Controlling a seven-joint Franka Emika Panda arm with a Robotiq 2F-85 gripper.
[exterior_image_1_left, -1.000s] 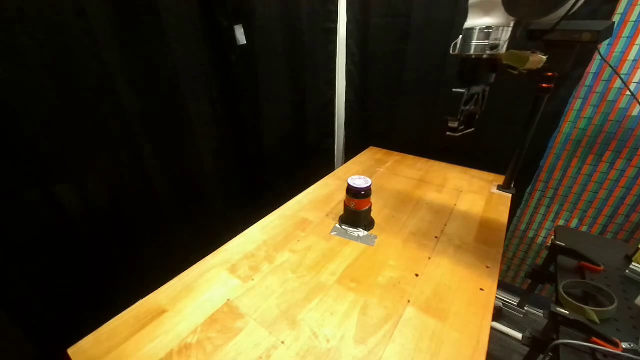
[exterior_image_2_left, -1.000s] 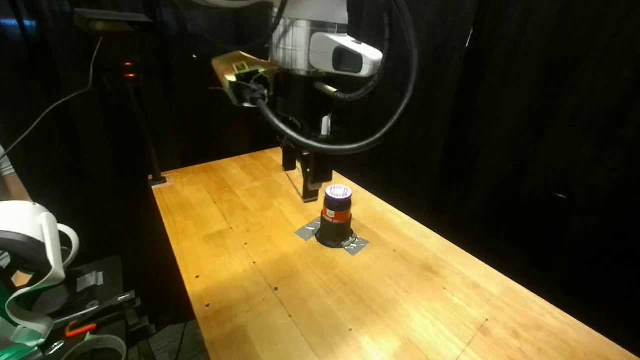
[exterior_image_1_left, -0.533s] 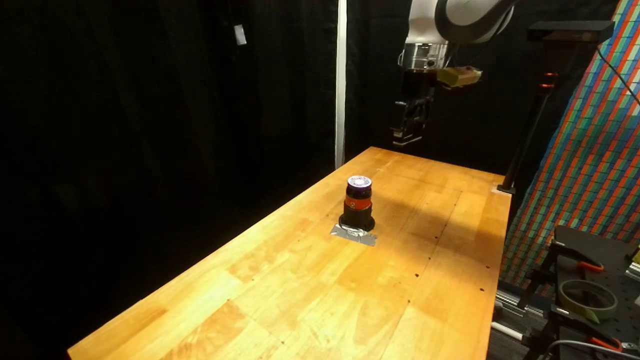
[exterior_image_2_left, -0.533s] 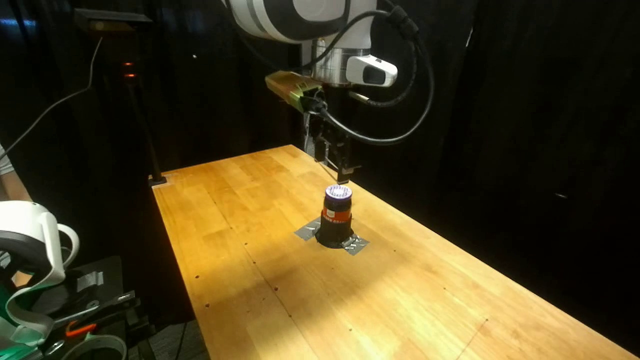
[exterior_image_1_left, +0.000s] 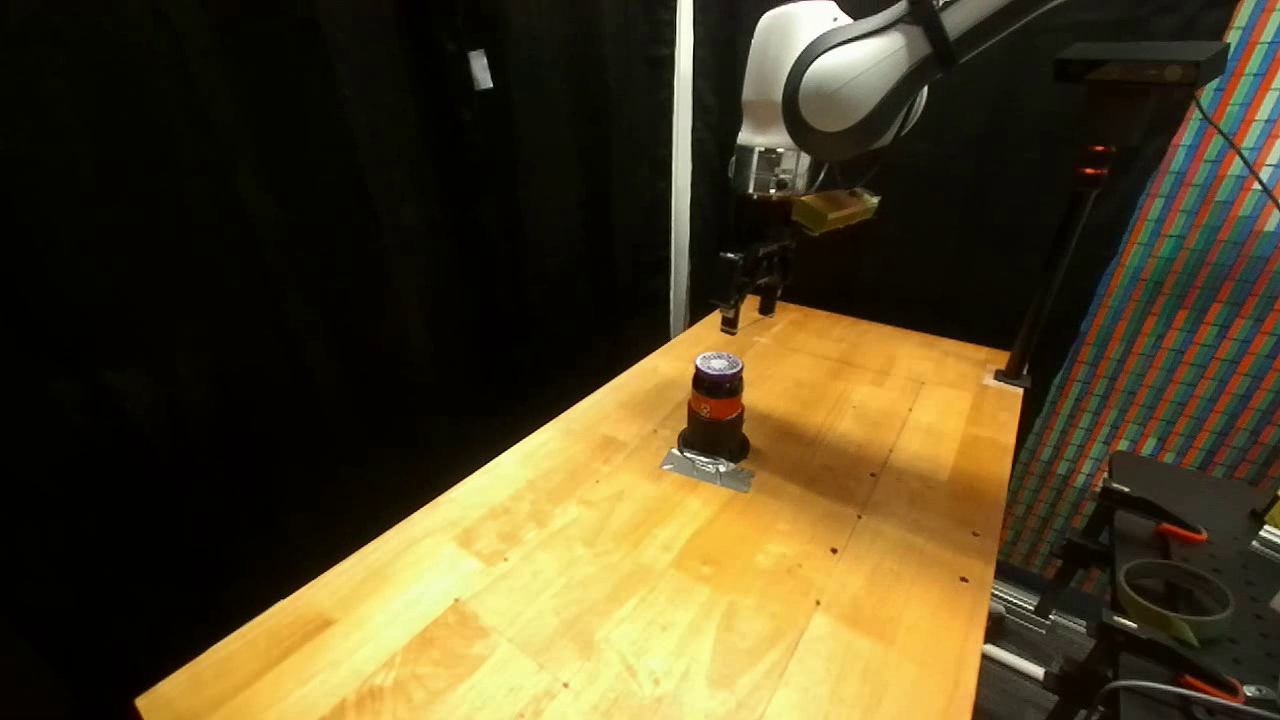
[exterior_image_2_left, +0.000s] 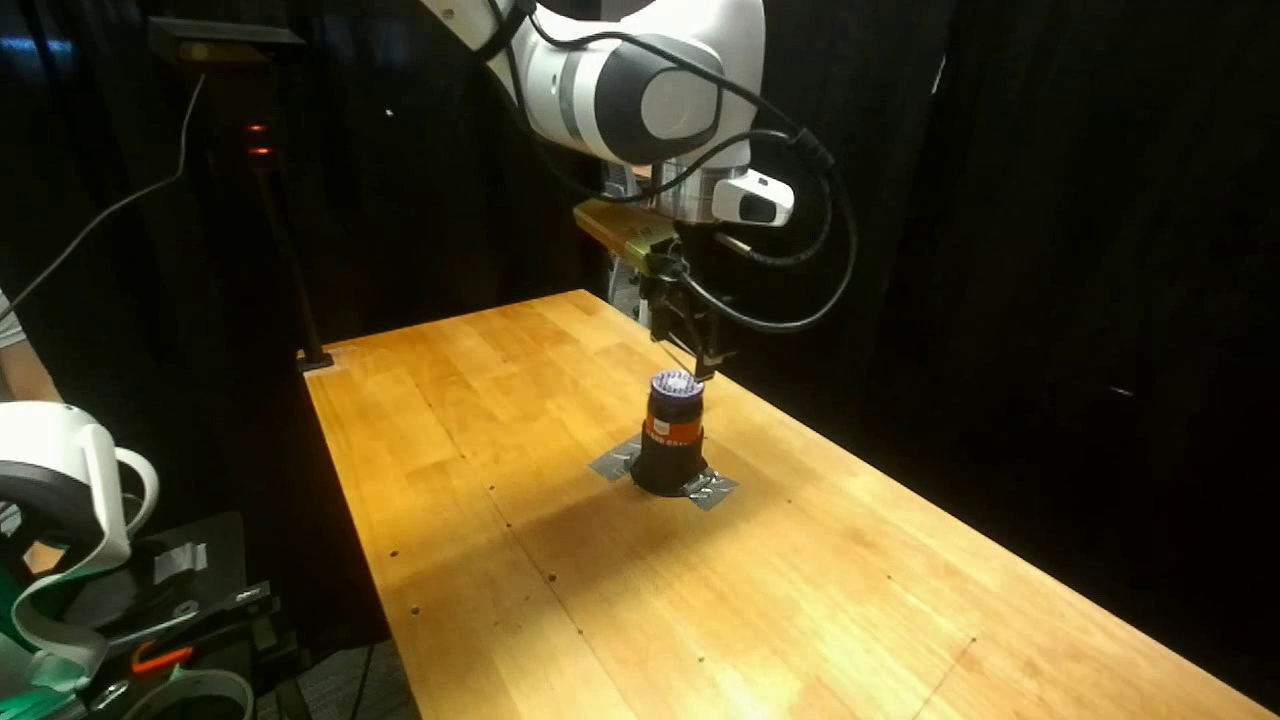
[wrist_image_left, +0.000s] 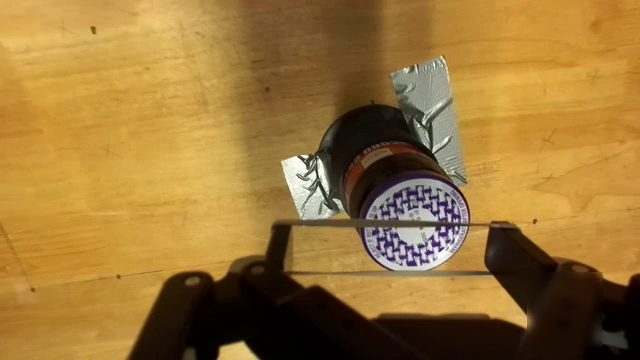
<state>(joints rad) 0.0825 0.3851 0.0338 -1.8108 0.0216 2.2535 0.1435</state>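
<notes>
The worktop (exterior_image_1_left: 640, 600) is smooth, faintly scratched wood, glossy with glare between its long edges. Between them too, creased tape (wrist_image_left: 436, 115) with a ribbed, metallic sheen laps onto a matt, plastic-looking holder (exterior_image_2_left: 668, 472), and the jar (exterior_image_1_left: 718, 384) in it is glossy and glass-like, with a paper-like label (exterior_image_2_left: 672, 431) and a smooth printed lid (wrist_image_left: 415, 237). The gripper (wrist_image_left: 391, 248) looks mostly matt, the arm (exterior_image_1_left: 845, 85) smooth and plastic-like, its collar (exterior_image_1_left: 771, 170) polished metal, the curtain (exterior_image_1_left: 350, 300) dull cloth.

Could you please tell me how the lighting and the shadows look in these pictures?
Both exterior views: bright glare on the table towards the camera, black backdrop too dark for much detail. Wrist view: soft-edged shadow on the table by the jar, highlights on the silver tape, fingers mostly black.
</notes>
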